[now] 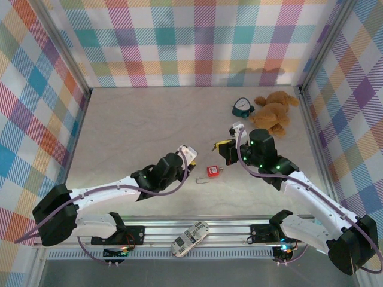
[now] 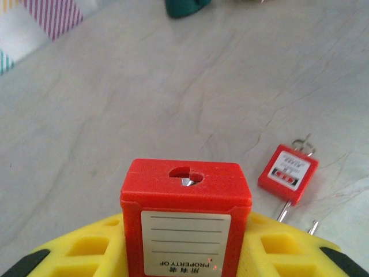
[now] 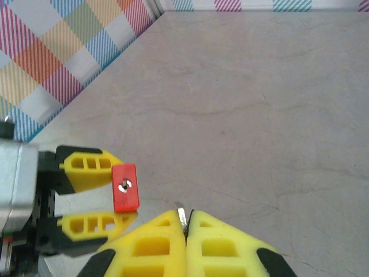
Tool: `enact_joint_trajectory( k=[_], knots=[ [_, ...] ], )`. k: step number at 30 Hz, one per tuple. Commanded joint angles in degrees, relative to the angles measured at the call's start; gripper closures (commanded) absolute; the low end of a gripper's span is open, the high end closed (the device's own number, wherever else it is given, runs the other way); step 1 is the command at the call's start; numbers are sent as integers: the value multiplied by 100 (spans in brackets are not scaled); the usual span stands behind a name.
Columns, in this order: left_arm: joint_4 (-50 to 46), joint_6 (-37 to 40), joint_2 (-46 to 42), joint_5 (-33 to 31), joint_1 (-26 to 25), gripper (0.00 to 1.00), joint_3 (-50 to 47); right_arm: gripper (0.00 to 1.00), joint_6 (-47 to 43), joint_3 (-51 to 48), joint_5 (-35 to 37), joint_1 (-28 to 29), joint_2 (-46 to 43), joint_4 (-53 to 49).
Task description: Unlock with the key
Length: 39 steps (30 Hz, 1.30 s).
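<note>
The red padlock [image 2: 184,213] is clamped between the left gripper's [image 3: 124,193] yellow fingers with its keyhole facing out and its shackle hidden. The right gripper [image 3: 185,226] is pinched together on the key [image 3: 182,217], of which a metal sliver shows. A second padlock [image 2: 287,173] lies on the pale veined table [image 1: 149,119], with plaid walls [image 1: 197,42] around it.

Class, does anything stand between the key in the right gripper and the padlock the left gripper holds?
Nothing visible does. From the key pinched in the right gripper to the red padlock in the left gripper there is only open space. The second padlock lies on the table, off that line.
</note>
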Motion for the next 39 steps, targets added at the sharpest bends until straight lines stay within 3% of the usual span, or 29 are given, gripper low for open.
enact_joint_trajectory(
  k=[1,7,16,26,39],
  knots=[
    [1185,567,-122,-272,-243,67,-160,97,331,258,34,42,-60,160],
    [1862,982,-43,-313,-554,67,-353,97,410,225,235,344,29,388],
    [1499,765,234,-402,-653,67,-33,97,705,39,500,704,16,613],
    [1346,693,337,-765,-653,67,73,97,810,-137,686,842,11,502],
    [1223,563,259,-766,-653,68,102,97,1172,-238,768,957,218,691]
  ],
)
